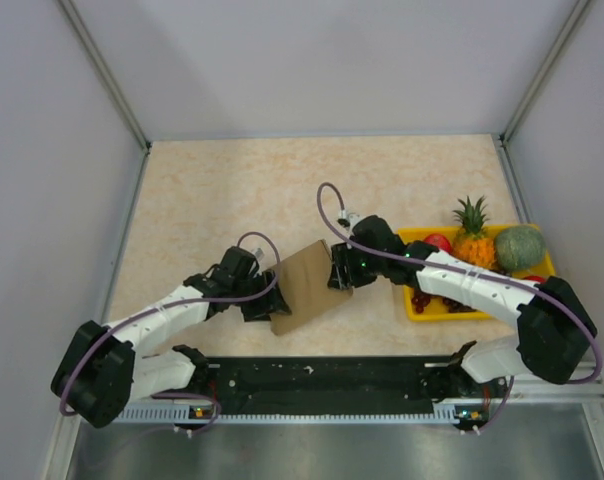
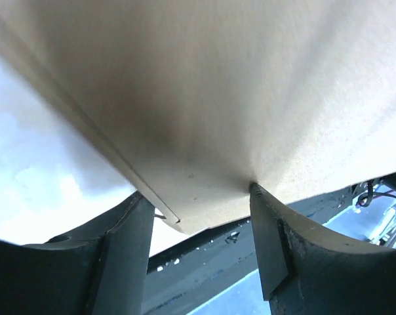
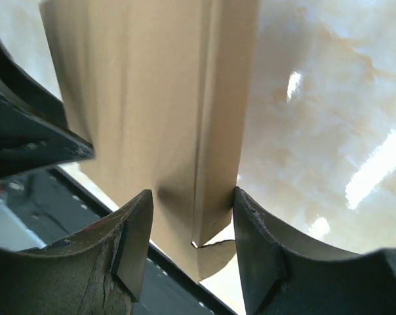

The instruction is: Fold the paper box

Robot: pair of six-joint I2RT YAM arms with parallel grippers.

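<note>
- Two arms meet at the paper box [image 1: 304,285], one on each side of it
- left gripper [image 1: 261,304]: its fingers [image 2: 277,243] straddle a lower corner of the cardboard; one tip touches the brown face, the other sits just beside the edge, and whether it clamps I cannot tell
- right gripper [image 1: 340,272]: straddling a folded panel, one finger against each side
- paper box: tilted between both grippers, creased along one side, near the front of the worktop [image 1: 212,190]
- yellow tray [image 1: 418,312] of fruit lies beyond the right gripper, apart from the cardboard
</note>
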